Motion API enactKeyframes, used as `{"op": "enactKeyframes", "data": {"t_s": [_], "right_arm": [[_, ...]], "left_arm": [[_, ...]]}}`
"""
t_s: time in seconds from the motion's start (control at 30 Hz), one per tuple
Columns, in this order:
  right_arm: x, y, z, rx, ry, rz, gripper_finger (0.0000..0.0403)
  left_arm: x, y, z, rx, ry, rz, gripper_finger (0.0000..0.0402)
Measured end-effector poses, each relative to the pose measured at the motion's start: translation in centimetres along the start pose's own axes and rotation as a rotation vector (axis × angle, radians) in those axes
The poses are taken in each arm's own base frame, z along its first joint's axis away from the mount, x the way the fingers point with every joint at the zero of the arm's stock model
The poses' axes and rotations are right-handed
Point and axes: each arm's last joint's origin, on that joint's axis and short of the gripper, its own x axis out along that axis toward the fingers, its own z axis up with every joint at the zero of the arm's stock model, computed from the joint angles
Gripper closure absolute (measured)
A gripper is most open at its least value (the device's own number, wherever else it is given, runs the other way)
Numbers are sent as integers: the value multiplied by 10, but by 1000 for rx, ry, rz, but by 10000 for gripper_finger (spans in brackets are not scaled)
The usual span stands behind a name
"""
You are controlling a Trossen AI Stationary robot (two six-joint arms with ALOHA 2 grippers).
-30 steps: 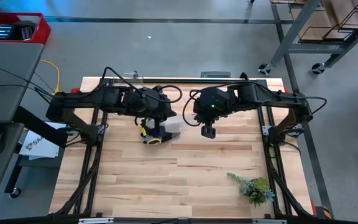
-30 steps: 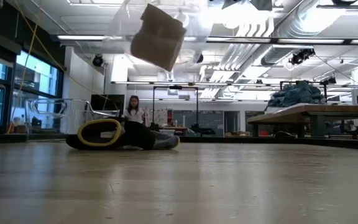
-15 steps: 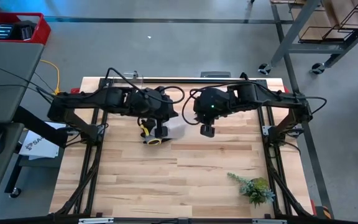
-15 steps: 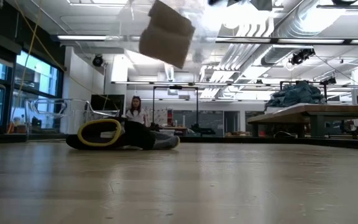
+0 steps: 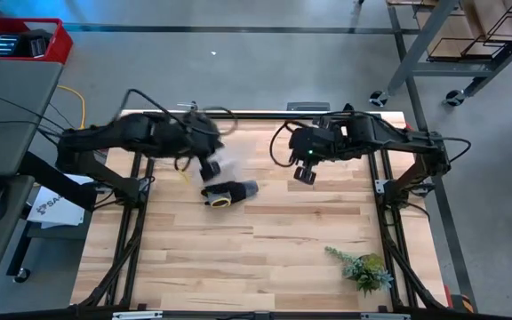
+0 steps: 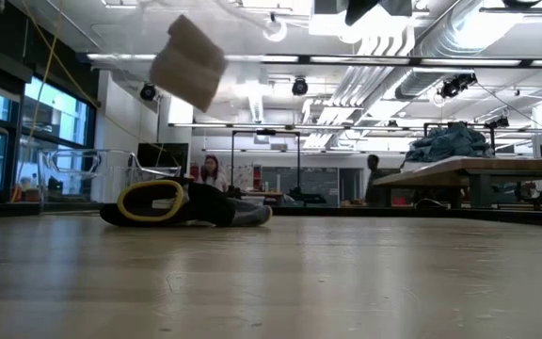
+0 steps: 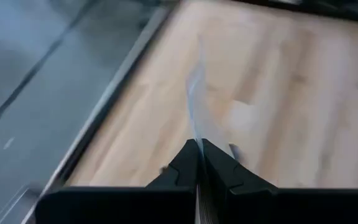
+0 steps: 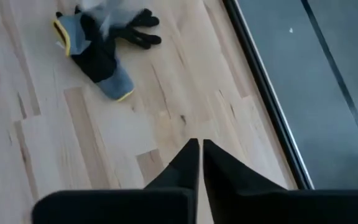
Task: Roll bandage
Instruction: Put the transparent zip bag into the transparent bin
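Note:
My left gripper [image 5: 210, 167] hovers above the far left part of the table, shut on a crinkly clear plastic bag [image 5: 231, 164]. In the low view the bag [image 6: 188, 62] hangs high in the air with a pale flat wad inside. Whether that wad is the bandage I cannot tell; no loose strip of gauze shows. A black-and-grey work glove [image 5: 226, 191] with a yellow cuff lies flat on the wood just below the bag. My right gripper [image 5: 303, 175] hangs shut and empty above the far middle of the table, with the glove [image 8: 98, 46] ahead of it. My left gripper pinches a thin edge of the clear bag [image 7: 194, 127] between its two fingertips [image 7: 182, 163]. The fingers slant down toward the table. The bag is lifted clear of the wood and streams out beyond the fingers, blurred.
A small green plant sprig [image 5: 363, 268] lies near the table's front right corner. Bare wood [image 5: 265, 240] fills the middle and near part. Black frame rails [image 5: 136, 222] run along the left and right sides. People [image 6: 213, 174] show in the room far behind the table.
My left gripper has swung from above the glove toward the table's far left, rolling as it went and staying shut, and the bag has gone with it, still clear of the wood. My right gripper has drawn a little toward the far edge. The glove has stayed put.

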Motion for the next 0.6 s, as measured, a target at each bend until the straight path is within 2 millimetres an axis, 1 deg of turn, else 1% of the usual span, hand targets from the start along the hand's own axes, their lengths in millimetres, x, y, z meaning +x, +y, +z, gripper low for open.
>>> {"op": "enactKeyframes", "data": {"t_s": [0.1, 0.17, 0.23, 0.33, 0.43, 0.53, 0.6], "right_arm": [[-1, -7, 0, 26, -6, 0, 398], [-1, -11, 0, 37, -6, -5, 396], [0, -15, 1, 48, -4, -10, 401], [1, -18, 1, 57, -3, 4, 402], [1, -18, 3, 57, -19, 20, 402], [1, -17, 4, 38, -29, 48, 403], [1, -16, 6, 40, -41, 52, 403]], "left_arm": [[-13, 18, -8, -139, -17, 137, 401], [-17, 29, -17, -241, -38, 235, 401], [-18, 39, -29, -344, -46, 328, 401], [-17, 54, -55, -475, -52, 490, 401], [-15, 69, -77, -624, -103, 651, 401], [-11, 80, -90, -689, -145, 728, 401], [-2, 84, -94, -670, -144, 756, 401]]}}
